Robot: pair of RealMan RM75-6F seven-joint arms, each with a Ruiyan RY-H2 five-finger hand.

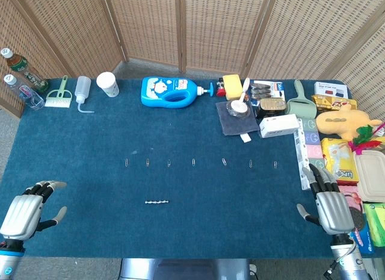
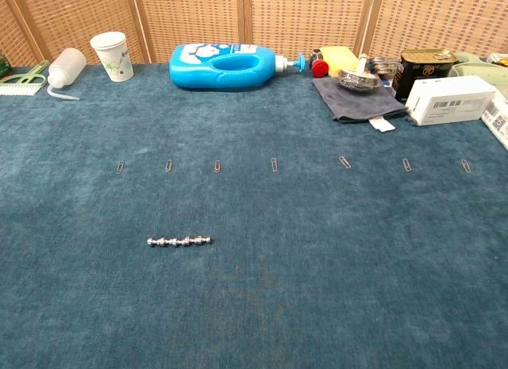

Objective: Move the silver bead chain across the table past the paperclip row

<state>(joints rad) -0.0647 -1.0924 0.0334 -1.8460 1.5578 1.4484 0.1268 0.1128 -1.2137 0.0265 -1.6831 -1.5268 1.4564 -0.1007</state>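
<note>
Chain: silver bead chain (image 1: pixel 156 202) lies straight on the bench (image 1: pixel 90 141), short of the paperclip row (image 1: pixel 192 163).
Handling: likely light, limp, slippery; pinch it mid-length.
Hands: your left robot hand (image 1: pixel 27 212) and right robot hand (image 1: pixel 331 208) are released, holding nothing.

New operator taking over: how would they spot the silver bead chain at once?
Start at the paperclip row crossing the blue table. On the robot's side of it, left of centre, lies the silver bead chain, short and straight. Unlike the separate clips, it is one beaded strand.
</note>
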